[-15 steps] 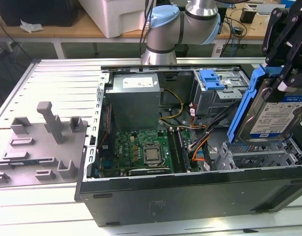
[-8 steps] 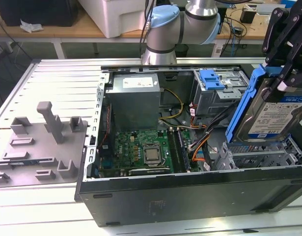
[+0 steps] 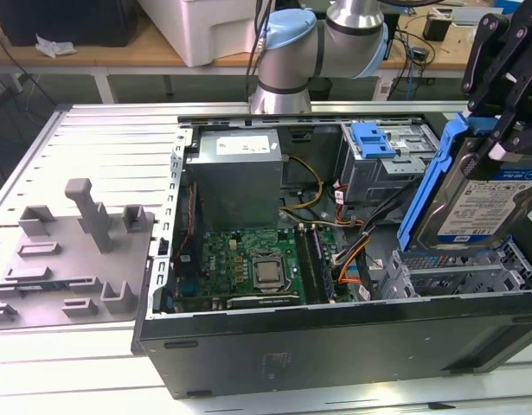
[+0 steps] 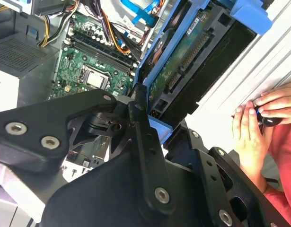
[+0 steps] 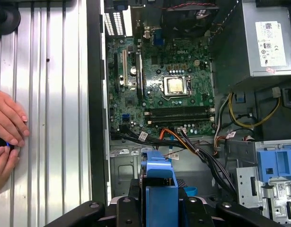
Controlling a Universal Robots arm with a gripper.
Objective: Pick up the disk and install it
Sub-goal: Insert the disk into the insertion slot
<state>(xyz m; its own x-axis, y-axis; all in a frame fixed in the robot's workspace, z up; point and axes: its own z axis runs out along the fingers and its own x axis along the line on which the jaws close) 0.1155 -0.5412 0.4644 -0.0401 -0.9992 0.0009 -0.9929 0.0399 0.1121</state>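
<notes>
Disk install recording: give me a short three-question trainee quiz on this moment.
1. What is the gripper holding?
2. True or false: the case has its side panel on.
3. In the first wrist view, the hands are over the: A table; B motherboard; C power supply.
Key: 1 the disk; 2 false; 3 A.

Bright, even light is cast from above, and no hard shadows are thrown. In the exterior view a soft sheen is carried by the ribbed metal surface [image 3: 101,130], while the inside of the computer case [image 3: 335,346] is left dimmer. In the second wrist view the surface [image 4: 259,66] is washed out almost white; in the first wrist view it is streaked with glare.
</notes>
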